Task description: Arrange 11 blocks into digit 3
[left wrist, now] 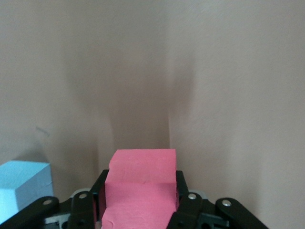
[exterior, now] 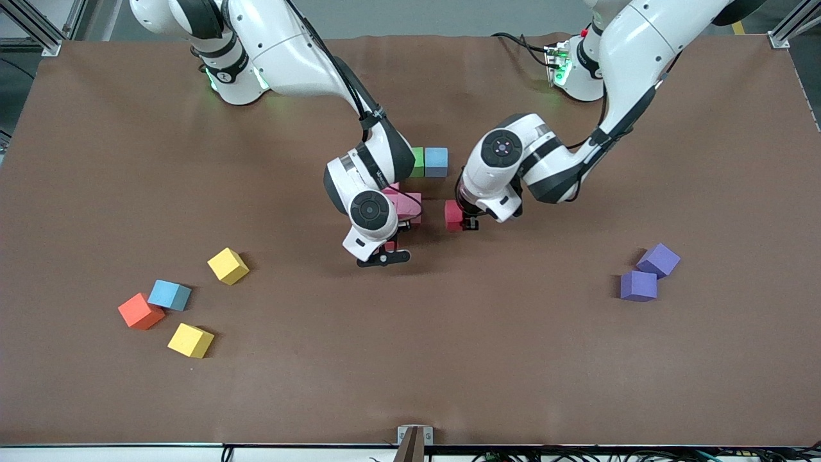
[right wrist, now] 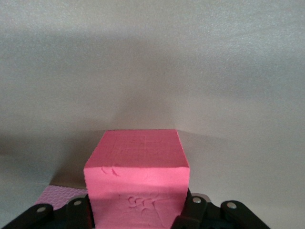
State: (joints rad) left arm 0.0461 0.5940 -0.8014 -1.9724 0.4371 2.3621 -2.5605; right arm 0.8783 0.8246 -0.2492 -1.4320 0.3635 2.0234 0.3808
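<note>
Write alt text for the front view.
Both arms meet at mid-table, each tool shut on a pink block: the left tool holds one and the right tool holds another, beside pink, green and light blue blocks. Loose blocks lie toward both table ends.

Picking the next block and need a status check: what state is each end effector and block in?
Left end effector: shut on pink block.
Right end effector: shut on a second pink block.
Green block: placed beside blue block.
Pink blocks: two held, the rest placed.
Purple blocks: loose.
Yellow blocks: loose.
</note>
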